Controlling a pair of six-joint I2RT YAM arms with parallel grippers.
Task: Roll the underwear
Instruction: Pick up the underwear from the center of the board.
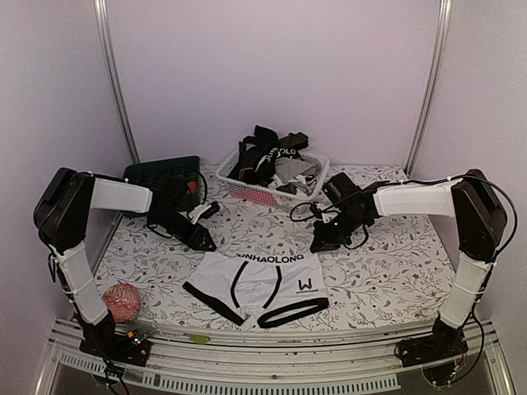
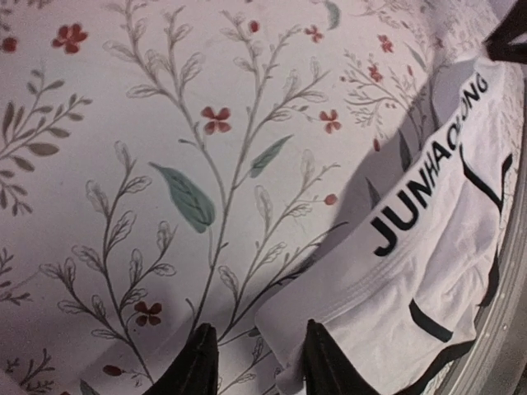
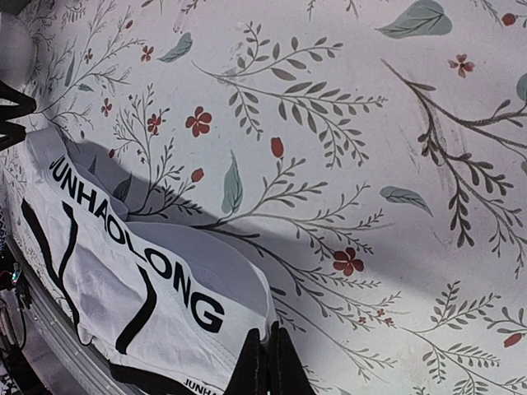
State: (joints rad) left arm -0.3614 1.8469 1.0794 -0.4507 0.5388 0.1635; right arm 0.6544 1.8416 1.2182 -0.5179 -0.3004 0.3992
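White underwear [image 1: 251, 288] lies flat, left pincer [image 2: 255, 362] spread at 1 corner, right pincer [image 3: 268, 362] pressed together at another.

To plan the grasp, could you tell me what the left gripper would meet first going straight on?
Likely the waistband corner of the white underwear, just ahead of the open left gripper; depth is unclear.

A table [image 1: 395, 247] covered in pale cloth printed with leafy sprigs and small red flowers. White underwear [image 1: 255, 284] with black trim lies spread flat near the front edge, at the middle. A white lattice basket [image 1: 247, 191] stands at the back centre. A dark green flat object [image 1: 160, 173] lies at the back left. A red-and-white ball [image 1: 122, 302] sits at the front left corner.
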